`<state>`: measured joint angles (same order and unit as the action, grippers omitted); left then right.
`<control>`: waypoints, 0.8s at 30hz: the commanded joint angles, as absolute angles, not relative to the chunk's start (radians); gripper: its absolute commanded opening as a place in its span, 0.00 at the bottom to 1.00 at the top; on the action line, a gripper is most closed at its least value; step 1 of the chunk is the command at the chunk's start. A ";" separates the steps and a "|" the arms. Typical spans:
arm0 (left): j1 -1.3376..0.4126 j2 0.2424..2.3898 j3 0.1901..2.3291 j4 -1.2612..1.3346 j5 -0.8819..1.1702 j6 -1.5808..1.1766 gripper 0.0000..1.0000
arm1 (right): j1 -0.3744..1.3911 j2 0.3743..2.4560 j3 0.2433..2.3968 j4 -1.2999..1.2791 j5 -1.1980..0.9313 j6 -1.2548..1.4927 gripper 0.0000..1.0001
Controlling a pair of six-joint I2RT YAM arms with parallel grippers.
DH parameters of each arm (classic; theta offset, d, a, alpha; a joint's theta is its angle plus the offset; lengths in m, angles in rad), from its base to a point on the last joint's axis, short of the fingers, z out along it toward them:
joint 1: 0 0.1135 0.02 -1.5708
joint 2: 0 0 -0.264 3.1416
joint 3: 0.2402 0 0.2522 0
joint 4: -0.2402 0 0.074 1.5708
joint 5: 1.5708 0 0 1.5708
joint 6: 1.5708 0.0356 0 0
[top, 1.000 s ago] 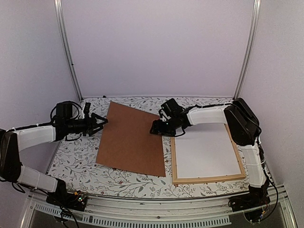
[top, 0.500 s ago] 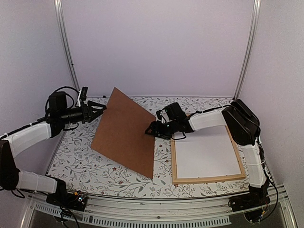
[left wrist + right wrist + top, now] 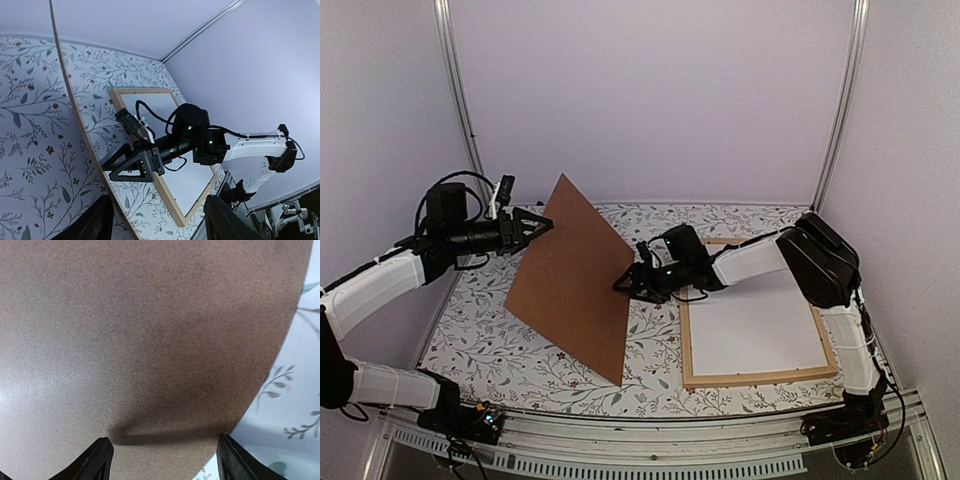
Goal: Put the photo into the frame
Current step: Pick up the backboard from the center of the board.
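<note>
On a floral-print table (image 3: 480, 330) within lilac walls: propping the brown backing board (image 3: 570, 290) steeply on edge between left hand (image 3: 534, 226) and right hand (image 3: 624, 285), both wide open, clamping nothing. Alongside, lying white-back-up inside the frame (image 3: 757, 378): seemingly the photo (image 3: 755, 325). Next, likely: lowering the board squarely over it.

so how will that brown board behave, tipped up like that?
Likely stiff: the brown board looks flat corner to corner while tilted, no sag. Probably light: the right gripper, jaws open, seems to prop its face alone. Tippy: it rests on one edge on the table, top edge inside the open left gripper, unclamped, so it could flop.
</note>
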<state>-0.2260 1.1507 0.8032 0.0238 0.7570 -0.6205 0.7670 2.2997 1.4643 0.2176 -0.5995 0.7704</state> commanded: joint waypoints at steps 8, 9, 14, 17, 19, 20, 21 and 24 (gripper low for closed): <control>-0.316 1.169 0.931 -0.388 0.483 -0.577 0.63 | 0.830 2.342 1.435 0.204 -0.687 0.796 0.74; -0.317 1.175 0.950 -0.421 0.467 -0.575 0.63 | 0.830 2.341 1.433 0.203 -0.683 0.796 0.74; -0.322 1.195 1.037 -0.565 0.391 -0.563 0.62 | 0.830 2.332 1.432 0.183 -0.666 0.786 0.74; -0.322 1.210 1.063 -0.607 0.381 -0.556 0.57 | 0.830 2.330 1.435 0.177 -0.663 0.781 0.74; -0.321 1.217 1.074 -0.624 0.377 -0.552 0.50 | 0.830 2.330 1.436 0.174 -0.661 0.782 0.74; -0.321 1.219 1.076 -0.630 0.374 -0.551 0.47 | 0.830 2.330 1.436 0.172 -0.661 0.781 0.74; -0.322 1.221 1.079 -0.634 0.370 -0.548 0.46 | 0.830 2.330 1.436 0.168 -0.660 0.780 0.74; -0.321 1.228 1.088 -0.650 0.360 -0.543 0.38 | 0.830 2.331 1.436 0.162 -0.658 0.777 0.74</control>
<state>-0.3088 1.2163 1.0565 -0.6048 0.3763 -0.5632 0.8169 2.3062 1.4582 0.2310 -0.6609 0.7853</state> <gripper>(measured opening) 0.411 0.745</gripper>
